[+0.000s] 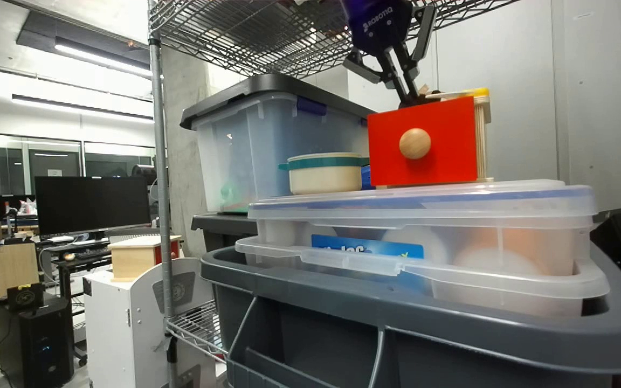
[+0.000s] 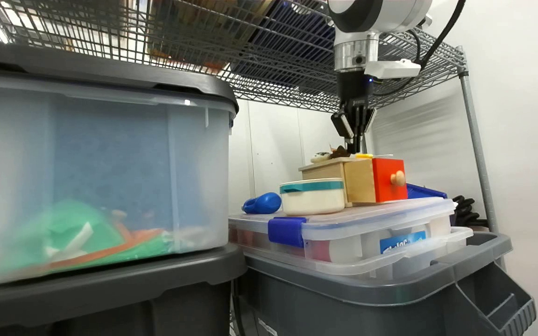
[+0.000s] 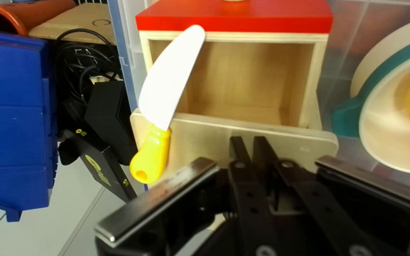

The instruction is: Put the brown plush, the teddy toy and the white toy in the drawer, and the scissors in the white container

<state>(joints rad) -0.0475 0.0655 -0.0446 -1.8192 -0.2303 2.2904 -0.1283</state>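
The red-fronted drawer (image 3: 233, 22) is pulled out of its pale wooden casing (image 3: 198, 142); bare wood shows inside it. Fingertips pointing down at the casing top, my gripper (image 3: 249, 139) stands slightly open, with a narrow gap and nothing visible between the tips. Right beside them is a brown plush (image 2: 340, 152), mostly hidden behind the gripper in the wrist view. A pale toy with dark marks, apparently the white toy (image 2: 320, 157), lies further back on the casing. I cannot make out the teddy toy. The white container (image 1: 325, 179) has a teal rim. The scissors are out of view.
A toy knife (image 3: 171, 78) with a yellow handle lies across casing and drawer. Below is a clear lidded box (image 1: 423, 215). A blue object (image 2: 266, 203) sits behind the container. A large clear bin (image 2: 110, 163) stands beside; a wire shelf (image 2: 259, 60) hangs above.
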